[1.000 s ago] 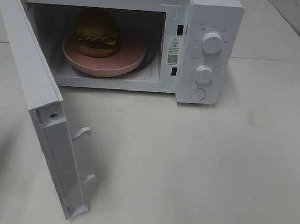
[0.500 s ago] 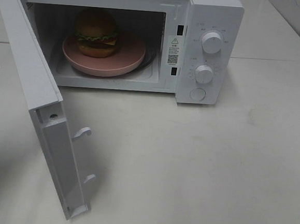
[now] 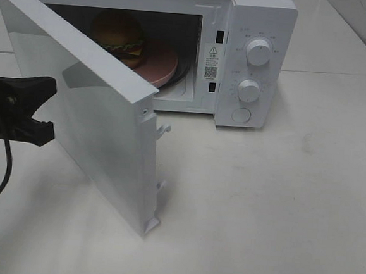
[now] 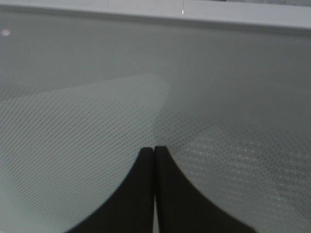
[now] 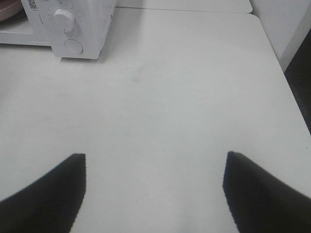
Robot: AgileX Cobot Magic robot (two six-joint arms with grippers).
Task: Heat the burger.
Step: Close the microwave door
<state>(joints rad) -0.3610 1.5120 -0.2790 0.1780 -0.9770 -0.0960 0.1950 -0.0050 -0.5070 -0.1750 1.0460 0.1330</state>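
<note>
Door (image 3: 90,104) now swung about half shut; half a second ago it stands fully open. Left gripper (image 4: 154,151) has moved in: clenched, empty, tips at the door's outer face. Right gripper (image 5: 154,156) released wide over the bench (image 5: 184,97). Burger (image 3: 120,38) on pink plate (image 3: 162,64) inside microwave (image 3: 261,26), beyond the door from left gripper

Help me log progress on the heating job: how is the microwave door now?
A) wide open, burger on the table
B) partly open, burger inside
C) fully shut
B: the door stands at an angle off the microwave, and the burger sits on the pink plate inside.
</note>
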